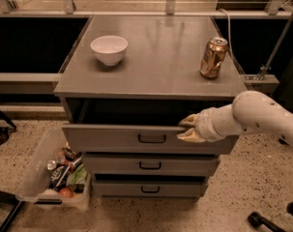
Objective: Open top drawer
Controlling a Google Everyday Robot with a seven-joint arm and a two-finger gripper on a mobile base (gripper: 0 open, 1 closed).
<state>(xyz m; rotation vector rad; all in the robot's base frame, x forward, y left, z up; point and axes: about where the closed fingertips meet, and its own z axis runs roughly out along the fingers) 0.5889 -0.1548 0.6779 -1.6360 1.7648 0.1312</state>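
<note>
The top drawer [107, 138] is a wide grey drawer under the cabinet top, with a small black bar handle [152, 138] at its centre. It stands pulled out a short way, with a dark gap showing behind its front panel. My gripper [187, 129] is at the panel's upper edge, just right of the handle. One finger [187, 121] lies over the rim and the other [186, 137] against the panel's face, so it is clamped on the panel. My white arm reaches in from the right.
A white bowl [109, 49] and a drink can [213, 57] stand on the grey cabinet top [155, 66]. Two narrower drawers [151, 165] [150, 188] are closed below. A clear plastic bin [37, 178] of items sits on the floor to the left.
</note>
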